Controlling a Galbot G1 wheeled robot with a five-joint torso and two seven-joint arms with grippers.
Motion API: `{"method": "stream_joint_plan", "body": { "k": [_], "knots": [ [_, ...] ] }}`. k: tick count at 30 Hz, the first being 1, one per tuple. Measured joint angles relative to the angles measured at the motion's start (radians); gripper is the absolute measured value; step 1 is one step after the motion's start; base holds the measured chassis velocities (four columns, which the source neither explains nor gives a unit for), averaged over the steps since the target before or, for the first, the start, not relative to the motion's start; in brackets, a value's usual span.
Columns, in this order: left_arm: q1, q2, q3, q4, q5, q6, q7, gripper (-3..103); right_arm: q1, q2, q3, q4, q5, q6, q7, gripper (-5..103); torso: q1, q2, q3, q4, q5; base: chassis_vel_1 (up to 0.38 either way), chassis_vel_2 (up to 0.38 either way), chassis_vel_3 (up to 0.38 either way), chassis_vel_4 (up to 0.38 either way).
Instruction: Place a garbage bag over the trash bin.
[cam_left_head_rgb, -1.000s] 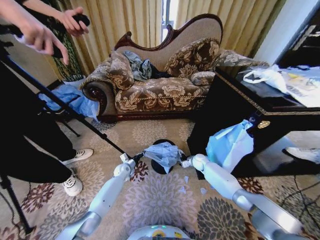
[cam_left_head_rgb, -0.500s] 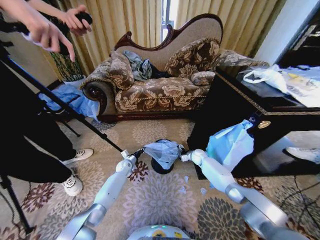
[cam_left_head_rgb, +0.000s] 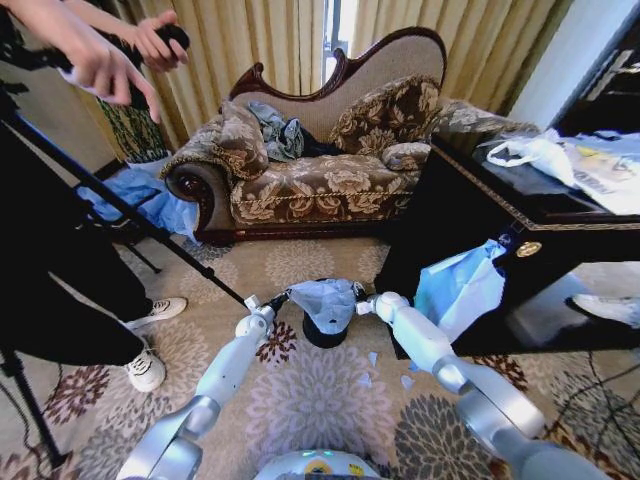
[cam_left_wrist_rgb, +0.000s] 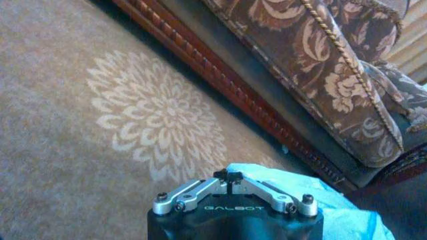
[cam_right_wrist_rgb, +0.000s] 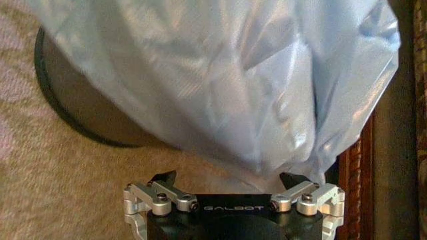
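Two arms reach forward in the head view, the left one alone holding the garbage bag (cam_left_head_rgb: 326, 303) between them just above the trash bin (cam_left_head_rgb: 322, 332), which stands on the carpet (cam_left_head_rgb: 300, 390) in front of the sofa (cam_left_head_rgb: 320, 170). The left claw (cam_left_head_rgb: 277, 299) pinches one edge of the film and the right claw (cam_left_head_rgb: 362, 305) meets the opposite edge, so the bag hangs spread over the rim, probably to let its mouth be drawn down around the bin.

From the left wrist, the left claw (cam_left_wrist_rgb: 231, 176) is clenched, its tips together on a fold of the pale blue garbage bag (cam_left_wrist_rgb: 320, 200), with carpet (cam_left_wrist_rgb: 80, 100) and the sofa's base (cam_left_wrist_rgb: 280, 125) beyond.

From the right wrist, the right claw (cam_right_wrist_rgb: 229, 178) stands spread wide, its fingers apart at either side of the lower edge of the garbage bag (cam_right_wrist_rgb: 220, 75); it looks released rather than gripping. The film drapes across most of the trash bin (cam_right_wrist_rgb: 87, 105), whose dark rim shows at one side, so the bag is not yet fitted over the rim.
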Motion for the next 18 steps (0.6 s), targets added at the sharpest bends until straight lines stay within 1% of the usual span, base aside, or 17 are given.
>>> {"method": "stream_joint_plan", "body": {
  "k": [9, 18],
  "knots": [
    [0.013, -0.005, -0.001, 0.007, -0.003, -0.001, -0.001, 0, -0.025, -0.029, 0.005, -0.005, -0.012, 0.006, 0.003, 100, 0.000, 0.000, 0.000, -0.0001, -0.0001, 0.000, 0.000, 0.000, 0.000],
    [0.029, -0.008, 0.001, -0.001, 0.000, -0.001, -0.002, 0, -0.060, -0.027, 0.020, -0.008, -0.017, 0.011, 0.012, 100, 0.000, 0.000, 0.000, -0.0001, 0.0001, 0.000, 0.000, 0.000, 0.000]
  ]
}}
